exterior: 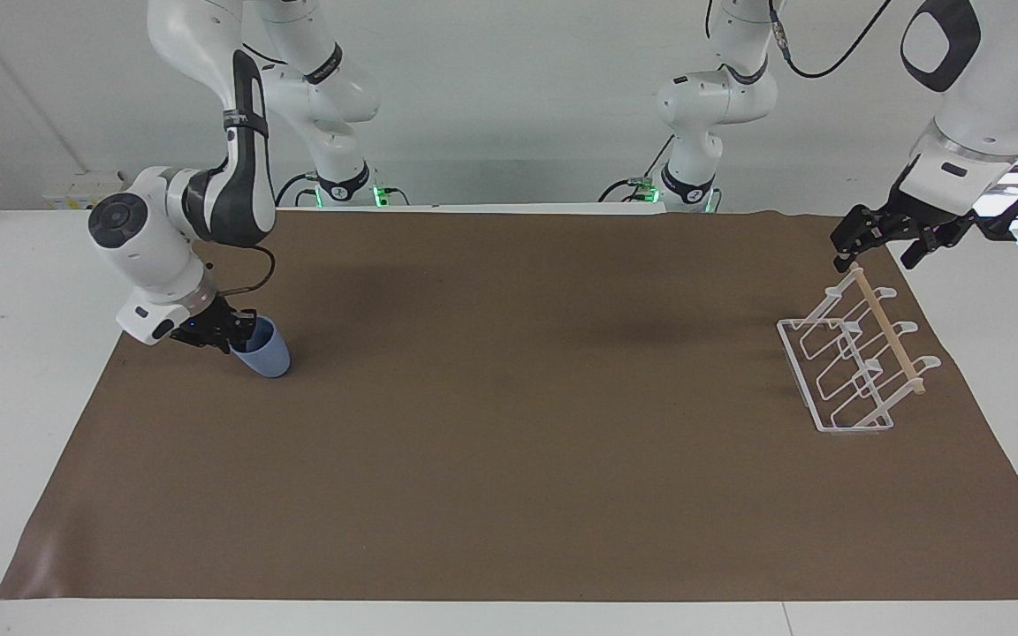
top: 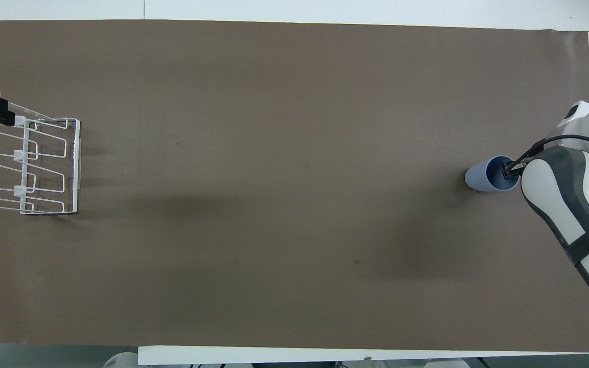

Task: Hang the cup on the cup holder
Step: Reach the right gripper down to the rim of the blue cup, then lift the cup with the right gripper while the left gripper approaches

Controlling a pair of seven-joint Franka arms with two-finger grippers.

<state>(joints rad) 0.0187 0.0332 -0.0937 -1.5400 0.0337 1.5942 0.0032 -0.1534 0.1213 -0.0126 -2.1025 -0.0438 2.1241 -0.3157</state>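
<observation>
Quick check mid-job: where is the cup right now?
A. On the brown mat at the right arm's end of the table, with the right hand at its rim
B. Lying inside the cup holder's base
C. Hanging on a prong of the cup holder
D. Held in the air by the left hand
A: the cup sits on the brown mat with the right hand at its rim, while the cup holder at the left arm's end holds nothing.
</observation>
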